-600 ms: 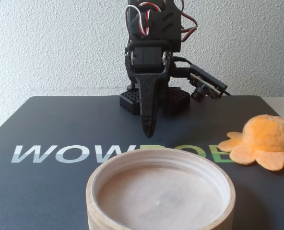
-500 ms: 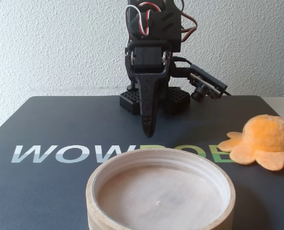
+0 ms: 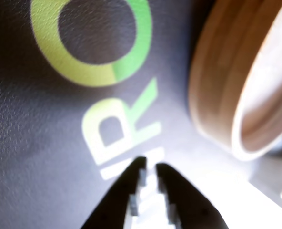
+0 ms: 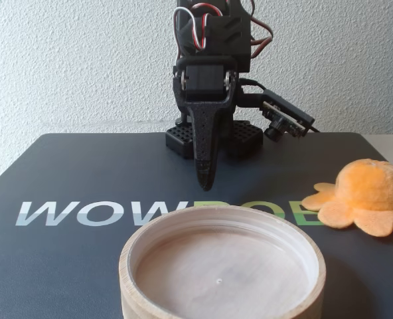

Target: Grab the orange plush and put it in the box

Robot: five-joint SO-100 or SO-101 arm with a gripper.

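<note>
The orange plush (image 4: 368, 194) lies on the dark mat at the right in the fixed view, dome up with flat petals around its base. It does not show in the wrist view. The round wooden box (image 4: 138, 292) stands empty at the front centre; its side and rim show at the upper right of the wrist view (image 3: 222, 90). My gripper (image 4: 204, 185) points straight down just behind the box, left of the plush and well apart from it. In the wrist view the gripper (image 3: 150, 166) has its jaws nearly together and holds nothing.
The dark mat (image 4: 77, 173) carries large white and green lettering (image 3: 122, 124). The arm's black base (image 4: 213, 136) stands at the mat's back edge in front of a white textured wall. A pale table surface shows past the mat's right edge (image 4: 389, 143).
</note>
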